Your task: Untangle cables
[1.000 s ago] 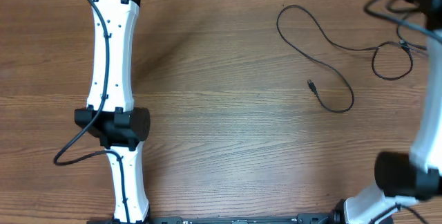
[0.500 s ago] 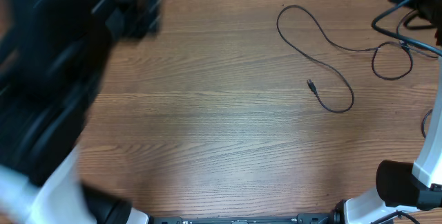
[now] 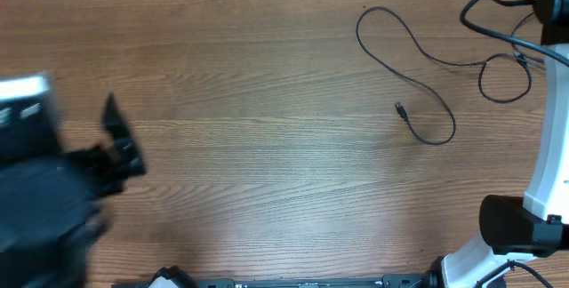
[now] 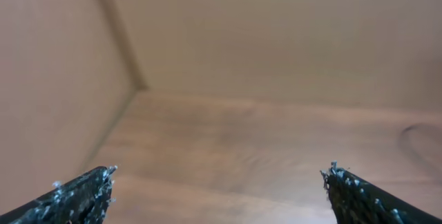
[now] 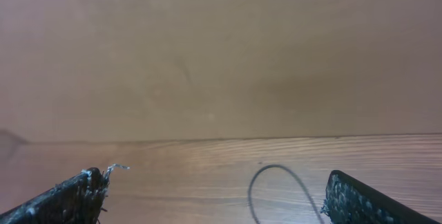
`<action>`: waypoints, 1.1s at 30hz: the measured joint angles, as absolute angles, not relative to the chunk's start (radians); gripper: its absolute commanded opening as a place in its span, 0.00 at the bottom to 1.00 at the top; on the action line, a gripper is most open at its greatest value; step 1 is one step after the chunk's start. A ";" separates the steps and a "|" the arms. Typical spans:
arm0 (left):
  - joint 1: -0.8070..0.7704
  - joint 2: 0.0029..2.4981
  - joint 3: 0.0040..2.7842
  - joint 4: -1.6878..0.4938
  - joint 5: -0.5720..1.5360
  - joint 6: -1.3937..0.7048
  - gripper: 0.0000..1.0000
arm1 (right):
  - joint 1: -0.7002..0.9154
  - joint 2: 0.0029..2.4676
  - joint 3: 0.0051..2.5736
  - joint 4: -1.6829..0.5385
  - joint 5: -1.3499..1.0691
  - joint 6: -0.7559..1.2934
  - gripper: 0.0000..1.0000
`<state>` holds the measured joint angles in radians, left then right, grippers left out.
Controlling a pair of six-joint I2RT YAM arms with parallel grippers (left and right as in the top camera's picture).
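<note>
The thin black cable point(image 3: 453, 126) lay loose on the wooden worktop point(image 3: 267, 146), in its rear right part. One loop was near the rear edge, a second smaller loop lay close to the right edge, and the cord curved back toward the middle, where its small plug end point(image 3: 398, 108) rested on the bare wood. No gripper touched it.

The left gripper point(image 3: 120, 141) was over the left edge of the worktop and was blurred in the overhead view. In the left wrist view the left gripper point(image 4: 221, 175) had its jaws spread wide, with only wood and a plain brown wall between them.

The right arm point(image 3: 547, 164) stood along the right edge. In the right wrist view the right gripper point(image 5: 221, 175) was also released, with its jaws wide apart, and one curve of the cable point(image 5: 273, 166) showed on the wood ahead, apart from both fingers.
</note>
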<state>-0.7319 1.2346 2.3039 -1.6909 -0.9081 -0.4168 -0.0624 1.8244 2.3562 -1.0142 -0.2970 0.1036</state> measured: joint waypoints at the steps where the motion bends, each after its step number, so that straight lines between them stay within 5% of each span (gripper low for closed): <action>1: -0.733 1.249 2.273 -1.691 -0.928 -0.430 1.00 | -0.057 1.824 2.356 -1.014 -0.302 0.104 1.00; 17: -0.733 1.253 2.220 -1.630 -1.030 -0.418 1.00 | -0.032 1.825 2.356 -0.950 -0.318 0.104 1.00; 27: -0.729 1.334 2.221 -1.147 -0.650 0.118 1.00 | -0.030 1.825 2.356 -0.972 -0.357 0.105 1.00; 33: -0.593 1.444 2.220 -0.867 -0.519 0.342 1.00 | -0.002 1.825 2.356 -1.080 -0.370 0.104 1.00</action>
<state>-0.5926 1.4441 2.2204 -0.8665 -0.5190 0.3420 -0.0025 1.8248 2.3562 -1.0801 -0.3698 0.1043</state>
